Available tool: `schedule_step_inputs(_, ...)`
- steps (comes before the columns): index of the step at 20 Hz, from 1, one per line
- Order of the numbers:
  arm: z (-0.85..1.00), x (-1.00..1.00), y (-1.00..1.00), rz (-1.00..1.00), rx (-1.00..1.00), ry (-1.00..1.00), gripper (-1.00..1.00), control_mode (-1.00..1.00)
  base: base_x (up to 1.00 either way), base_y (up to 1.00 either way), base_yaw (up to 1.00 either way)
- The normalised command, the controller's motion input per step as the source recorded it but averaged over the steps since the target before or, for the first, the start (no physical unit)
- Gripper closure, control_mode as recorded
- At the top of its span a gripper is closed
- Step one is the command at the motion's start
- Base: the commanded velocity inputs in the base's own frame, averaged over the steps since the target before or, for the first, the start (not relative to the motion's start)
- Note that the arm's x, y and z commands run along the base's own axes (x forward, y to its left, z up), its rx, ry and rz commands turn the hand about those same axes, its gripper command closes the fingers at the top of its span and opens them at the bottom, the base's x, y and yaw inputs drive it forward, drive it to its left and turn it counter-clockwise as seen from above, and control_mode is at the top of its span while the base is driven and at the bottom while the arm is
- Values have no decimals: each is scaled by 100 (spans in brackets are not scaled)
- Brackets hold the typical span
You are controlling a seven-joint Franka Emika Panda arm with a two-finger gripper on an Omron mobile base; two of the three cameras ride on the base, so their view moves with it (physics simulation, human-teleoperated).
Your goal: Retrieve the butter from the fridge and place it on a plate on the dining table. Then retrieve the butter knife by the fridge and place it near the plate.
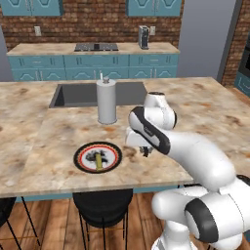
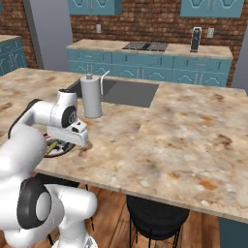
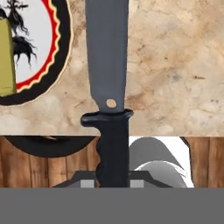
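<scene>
The plate (image 1: pixel 113 157) with its black rim and red ring lies near the front edge of the dining table (image 1: pixel 205 105). On its white centre rests the yellow-olive butter (image 1: pixel 99 161). My gripper (image 1: pixel 145 150) hovers low over the stone top just right of the plate, shut on the butter knife (image 3: pixel 107 57). In the hand view the knife's dark handle runs up from between my fingers and its grey blade points across the table, beside the plate (image 3: pixel 59 52) and the butter (image 3: pixel 6 59). In the right base view my arm hides most of the plate (image 2: pixel 54 150).
A grey paper towel roll (image 1: pixel 106 101) stands behind the plate, in front of the dark inset sink (image 1: pixel 78 95). Black stools (image 1: pixel 102 205) sit under the table's front edge. The teal wall counter (image 1: pixel 95 66) with a stove lies beyond.
</scene>
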Motion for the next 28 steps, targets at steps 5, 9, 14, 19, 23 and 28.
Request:
schedule_step_inputs(5, -51, 45, 0, 0, 0, -1, 100, -100, 0, 0, 0)
schedule_step_inputs(9, -41, 35, 4, 0, 0, -3, 100, -100, 0, 0, 0)
schedule_step_inputs(14, -55, 30, 26, 0, 0, -1, 100, -100, 0, 0, 0)
schedule_step_inputs(19, -12, 45, 5, 0, 0, -6, 100, -100, 0, 0, 0)
schedule_step_inputs(23, -27, 38, 0, 0, 0, -7, 100, -100, 0, 0, 0)
schedule_step_inputs(28, -34, 0, 4, 0, 0, -13, 100, -100, 0, 0, 0)
